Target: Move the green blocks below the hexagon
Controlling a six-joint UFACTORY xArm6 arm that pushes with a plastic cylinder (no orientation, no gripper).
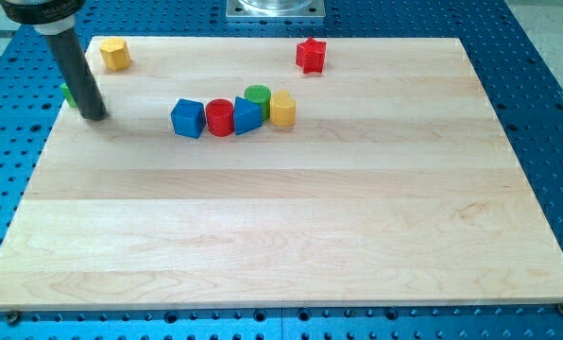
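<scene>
A yellow hexagon block (115, 54) lies near the board's top left corner. A green block (68, 93) sits at the left edge below it, mostly hidden behind my rod; its shape cannot be made out. My tip (94, 115) rests on the board just right of and below that green block, touching or nearly touching it. A green cylinder (257, 95) stands in the middle cluster, behind a blue triangular block (247, 116) and next to a yellow cylinder (282, 109).
The cluster also holds a blue cube (187, 118) and a red cylinder (220, 117). A red star block (311, 55) lies near the top edge. The wooden board (291, 236) sits on a blue perforated table.
</scene>
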